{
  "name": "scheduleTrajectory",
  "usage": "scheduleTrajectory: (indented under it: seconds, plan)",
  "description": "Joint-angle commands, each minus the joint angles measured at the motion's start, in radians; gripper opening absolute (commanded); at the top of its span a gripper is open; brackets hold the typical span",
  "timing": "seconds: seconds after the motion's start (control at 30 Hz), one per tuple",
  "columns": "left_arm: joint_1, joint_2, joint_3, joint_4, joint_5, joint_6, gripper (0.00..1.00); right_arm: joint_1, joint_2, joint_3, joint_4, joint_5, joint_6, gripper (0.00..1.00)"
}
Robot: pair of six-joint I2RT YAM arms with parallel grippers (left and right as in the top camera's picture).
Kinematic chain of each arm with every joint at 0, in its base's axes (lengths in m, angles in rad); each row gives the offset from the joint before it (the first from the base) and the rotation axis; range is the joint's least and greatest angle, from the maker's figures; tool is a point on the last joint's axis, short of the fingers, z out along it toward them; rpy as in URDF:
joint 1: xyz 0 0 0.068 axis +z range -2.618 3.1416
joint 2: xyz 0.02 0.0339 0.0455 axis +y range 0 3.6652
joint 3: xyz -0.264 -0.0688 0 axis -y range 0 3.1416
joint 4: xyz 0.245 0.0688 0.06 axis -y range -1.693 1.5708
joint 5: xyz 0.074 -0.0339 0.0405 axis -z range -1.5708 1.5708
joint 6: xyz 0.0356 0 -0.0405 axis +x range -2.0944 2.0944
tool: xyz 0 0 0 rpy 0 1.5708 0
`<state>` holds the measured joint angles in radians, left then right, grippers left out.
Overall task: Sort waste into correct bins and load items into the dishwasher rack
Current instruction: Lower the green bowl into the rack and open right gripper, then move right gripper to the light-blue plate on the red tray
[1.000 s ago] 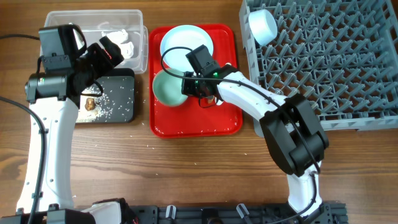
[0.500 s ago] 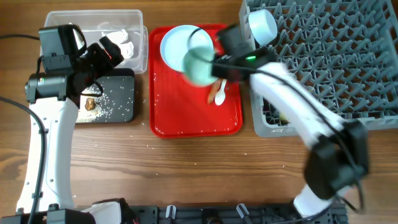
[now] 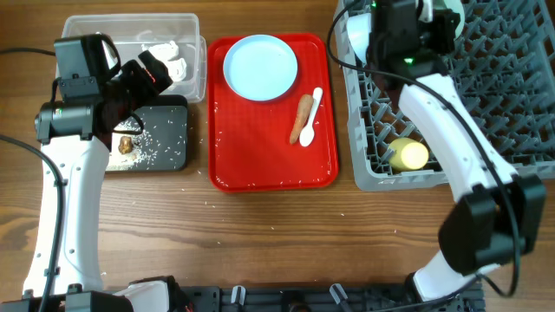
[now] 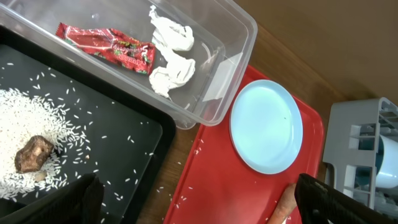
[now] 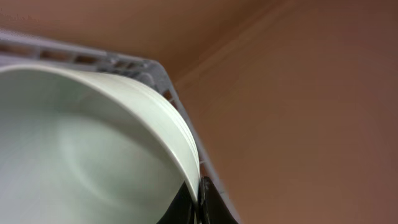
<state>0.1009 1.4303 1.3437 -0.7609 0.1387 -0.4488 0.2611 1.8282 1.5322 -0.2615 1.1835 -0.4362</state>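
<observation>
My right gripper is shut on the rim of a pale green bowl and holds it over the far edge of the grey dishwasher rack. A second bowl lies in the rack's far left corner, and the yellow cup lies near its front. The blue plate, orange carrot and white spoon lie on the red tray. My left gripper is open and empty, above the place where black tub and clear tub meet. The wrapper and tissue lie in the clear tub.
The black tub holds loose rice and the brown lump. A few rice grains lie on the wood and the tray's left side. The rack's upright pegs stand close beside the tray's right edge.
My right arm lifted the green bowl off the red tray and swung it right and back to the rack's far edge. The carrot and spoon are now uncovered. The left arm stayed still.
</observation>
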Motion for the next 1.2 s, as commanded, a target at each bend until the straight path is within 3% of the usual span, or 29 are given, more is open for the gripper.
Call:
scheduleTrajectory:
  seconds: [0.0, 0.43, 0.8, 0.93, 0.97, 1.0, 1.03, 1.17]
  plan:
    - [0.004, -0.005, 0.005, 0.0, -0.01, 0.019, 1.0, 0.026, 0.091, 0.004, 0.032, 0.084, -0.408, 0.04]
    - [0.004, -0.005, 0.005, 0.0, -0.01, 0.019, 1.0, 0.132, 0.211, -0.053, 0.01, 0.103, -0.462, 0.04]
    - [0.004, -0.005, 0.005, 0.0, -0.01, 0.019, 1.0, 0.211, 0.211, -0.056, -0.151, 0.154, -0.398, 0.05]
    - [0.004, -0.005, 0.005, 0.0, -0.01, 0.019, 1.0, 0.234, 0.211, -0.056, -0.151, 0.154, -0.415, 0.35]
    - [0.004, -0.005, 0.005, 0.0, -0.01, 0.019, 0.99, 0.238, 0.211, -0.056, -0.151, 0.155, -0.436, 0.52]
    - [0.004, -0.005, 0.005, 0.0, -0.01, 0.019, 1.0, 0.244, 0.211, -0.055, -0.149, 0.155, -0.463, 0.93]
    - [0.004, -0.005, 0.005, 0.0, -0.01, 0.019, 1.0, 0.252, 0.211, -0.055, -0.132, 0.155, -0.477, 1.0]
    - [0.004, -0.005, 0.005, 0.0, -0.01, 0.019, 1.0, 0.278, 0.21, -0.055, 0.003, 0.131, -0.481, 1.0]
